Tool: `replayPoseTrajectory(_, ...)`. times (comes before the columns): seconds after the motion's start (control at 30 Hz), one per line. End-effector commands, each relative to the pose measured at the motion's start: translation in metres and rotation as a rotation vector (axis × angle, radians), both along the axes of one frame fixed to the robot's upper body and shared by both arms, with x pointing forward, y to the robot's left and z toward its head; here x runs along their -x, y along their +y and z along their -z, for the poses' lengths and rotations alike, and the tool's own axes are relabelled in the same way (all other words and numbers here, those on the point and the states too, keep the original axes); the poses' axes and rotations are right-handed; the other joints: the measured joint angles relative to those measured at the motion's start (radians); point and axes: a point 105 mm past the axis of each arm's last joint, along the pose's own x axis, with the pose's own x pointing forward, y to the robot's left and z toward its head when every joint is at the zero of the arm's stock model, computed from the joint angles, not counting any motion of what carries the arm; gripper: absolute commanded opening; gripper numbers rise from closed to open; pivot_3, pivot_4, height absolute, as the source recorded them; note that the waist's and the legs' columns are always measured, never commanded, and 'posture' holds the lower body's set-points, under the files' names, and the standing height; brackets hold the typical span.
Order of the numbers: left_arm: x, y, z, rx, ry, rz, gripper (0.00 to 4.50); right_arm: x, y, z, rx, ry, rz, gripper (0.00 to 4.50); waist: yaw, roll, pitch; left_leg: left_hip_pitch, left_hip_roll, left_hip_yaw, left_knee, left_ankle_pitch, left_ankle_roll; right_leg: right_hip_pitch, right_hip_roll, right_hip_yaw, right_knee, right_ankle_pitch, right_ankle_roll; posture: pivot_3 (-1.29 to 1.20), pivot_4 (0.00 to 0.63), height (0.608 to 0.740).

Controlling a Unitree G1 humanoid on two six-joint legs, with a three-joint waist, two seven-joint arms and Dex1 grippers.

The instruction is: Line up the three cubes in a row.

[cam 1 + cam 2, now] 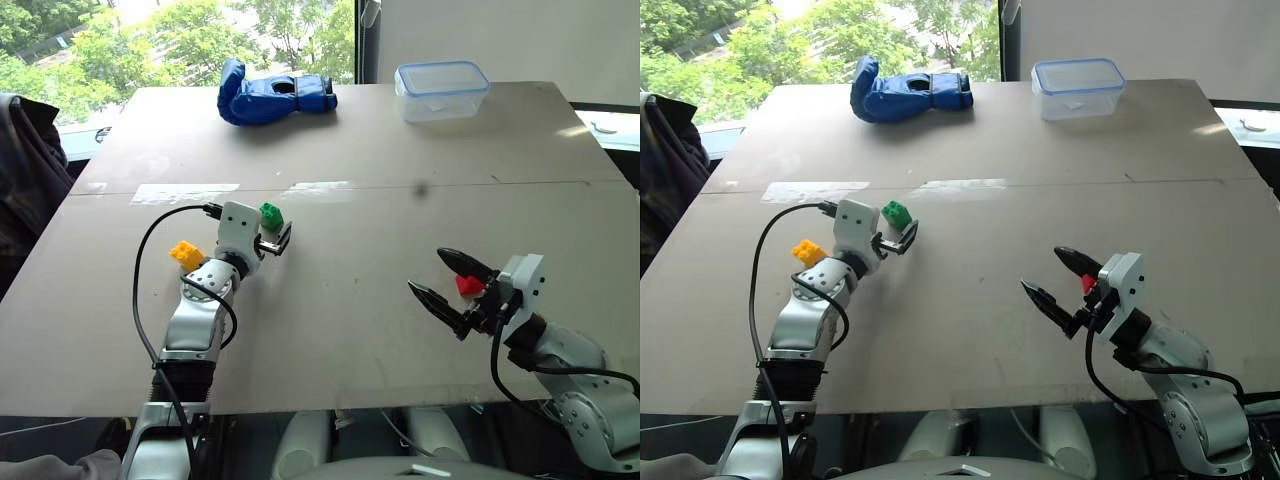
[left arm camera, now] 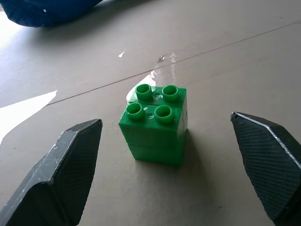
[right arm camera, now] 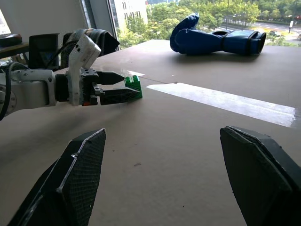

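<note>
Left gripper (image 1: pixel 276 240) spread wide before small green studded plastic brick (image 2: pixel 154 123) – bare board all round – right gripper (image 1: pixel 447 280) likewise apart, empty.

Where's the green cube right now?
The green cube sits on the table's left half, just ahead of the open left hand. The yellow cube lies farther left, beside that arm.

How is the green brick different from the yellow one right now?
The green brick sits just ahead of the left end effector, between its open fingers in the wrist view; the yellow brick lies beside that arm, out of its line. Green lies farther up the table, yellow nearer the robot. Both are small studded toy bricks resting on the table.
</note>
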Motion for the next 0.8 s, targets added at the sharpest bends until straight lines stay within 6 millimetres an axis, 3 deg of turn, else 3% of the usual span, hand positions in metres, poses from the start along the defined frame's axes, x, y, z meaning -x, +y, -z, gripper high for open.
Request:
replayPoseTrajectory(0.03,-0.008,0.010,-0.010,-0.053,-0.029,0.040,4.50,0.005,0.005,-0.012,-0.015,-0.052,-0.009,3.97,0.000,0.000,0.000,0.000,0.000,0.000,0.000,0.000,0.000,0.000,0.000,0.000,0.000,0.000,0.000,0.00,0.150,0.740)
replayPoseTrajectory(0.17,-0.015,0.016,-0.011,-0.087,-0.015,0.108,4.50,0.004,0.006,-0.012,-0.019,-0.052,-0.006,3.97,0.000,0.000,0.000,0.000,-0.001,0.000,0.000,-0.002,0.003,0.000,0.001,-0.001,0.001,0.000,0.000,0.00,0.150,0.740)
replayPoseTrajectory(0.33,-0.017,0.008,0.004,-0.134,0.068,0.249,4.50,0.005,0.008,-0.012,-0.021,-0.050,-0.017,3.97,0.000,0.000,0.000,0.000,-0.001,-0.001,0.000,0.000,0.001,0.000,0.000,-0.002,0.000,0.000,0.000,0.00,0.150,0.740)
replayPoseTrajectory(0.73,-0.024,0.011,0.012,-0.110,0.102,0.270,4.50,0.006,0.008,-0.012,0.013,-0.054,-0.044,3.97,0.000,-0.001,0.000,0.000,-0.001,-0.001,0.001,-0.002,0.003,0.001,0.000,-0.002,0.001,0.000,0.000,0.00,0.150,0.740)
replayPoseTrajectory(0.8,-0.021,0.010,0.013,-0.104,0.105,0.275,3.97,0.006,0.008,-0.010,0.014,-0.048,-0.044,4.04,0.000,0.000,0.000,0.000,-0.001,-0.001,0.001,-0.002,0.003,0.001,0.000,-0.002,0.001,0.000,0.000,0.00,0.150,0.740)
